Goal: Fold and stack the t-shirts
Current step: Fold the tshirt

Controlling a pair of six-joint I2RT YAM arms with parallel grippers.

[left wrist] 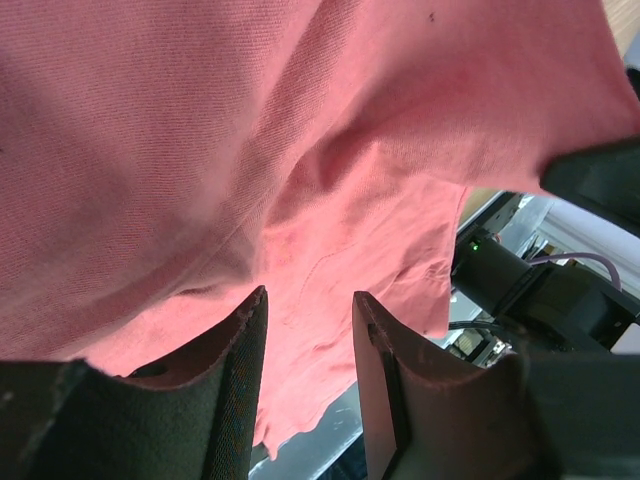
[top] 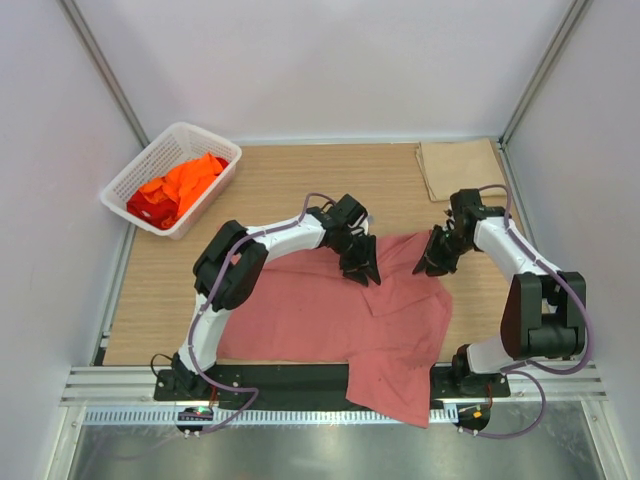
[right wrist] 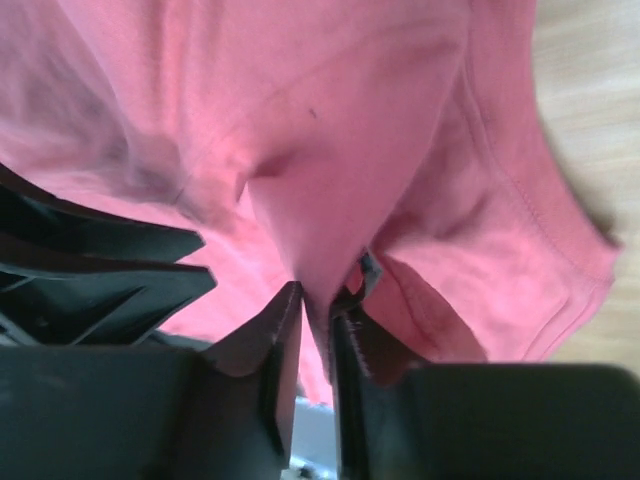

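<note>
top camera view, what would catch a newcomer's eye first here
A big pink t-shirt lies spread over the near half of the table, one corner hanging off the front edge. At its far edge the right gripper pinches a fold of cloth, the left gripper close by with jaws apart. A white basket of orange shirts sits in the far left corner.

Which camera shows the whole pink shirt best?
The top external view: the pink shirt shows nearly whole, spread on the table, one corner hanging over the near edge. Both wrist views show only close-up folds; the right gripper pinches one.
</note>
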